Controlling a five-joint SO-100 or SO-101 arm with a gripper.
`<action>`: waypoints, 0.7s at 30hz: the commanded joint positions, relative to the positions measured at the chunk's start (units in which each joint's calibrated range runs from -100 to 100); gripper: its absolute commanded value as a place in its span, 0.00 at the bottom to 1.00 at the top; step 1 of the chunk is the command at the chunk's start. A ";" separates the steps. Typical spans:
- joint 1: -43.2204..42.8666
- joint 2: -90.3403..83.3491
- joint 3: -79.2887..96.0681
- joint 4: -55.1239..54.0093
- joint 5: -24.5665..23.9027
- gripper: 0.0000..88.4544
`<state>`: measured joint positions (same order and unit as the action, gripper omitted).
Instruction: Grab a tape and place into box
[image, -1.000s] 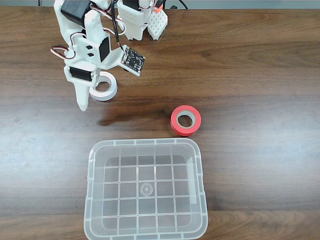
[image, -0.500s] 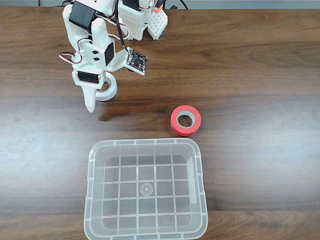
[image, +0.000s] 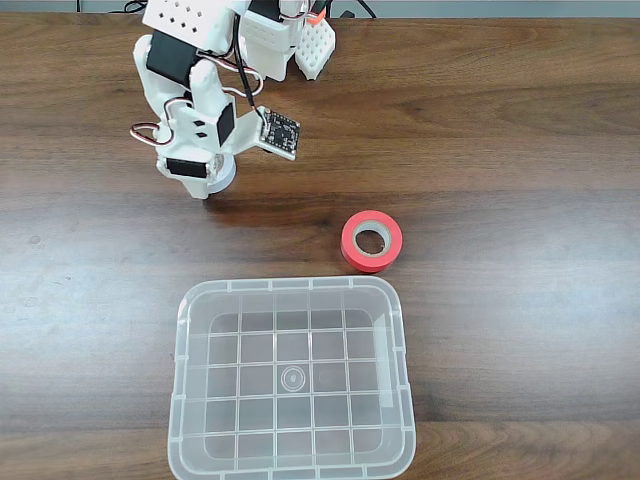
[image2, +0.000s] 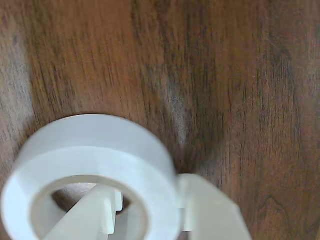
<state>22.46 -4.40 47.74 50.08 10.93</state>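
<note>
Fixed view: the white arm reaches down from the top edge of the dark wooden desk. Its pincer sits directly over the tape, covering most of the roll; only a white arc of the roll shows at the arm's right side. The tape lies flat on the desk in the upper left area. A small circuit board sticks out from the wrist to the right, tilted.

Wrist view: the tape fills the lower left, flat on the wood grain, hole facing up. The pincer straddles the roll's wall: one white finger stands inside the hole, the other just outside the wall on the right. The outer finger appears to touch the wall; whether the inner one presses against it I cannot tell. The pincer is thus partly closed around the wall, a firm grip not confirmed. The desk is bare beyond the roll.

Other items, fixed view: a red roll of tape lies flat near the centre, well apart from the arm. The box, clear plastic with a grid bottom, sits at the lower centre, just below the red roll and not touching it. Nothing lies inside.
</note>
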 joint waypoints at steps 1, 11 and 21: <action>0.43 -0.91 -5.04 0.60 -0.23 0.05; 0.07 -11.45 -5.12 7.02 -0.44 0.05; -1.32 -30.76 -5.83 16.78 -0.12 0.05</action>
<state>22.46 -24.40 46.93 62.37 10.51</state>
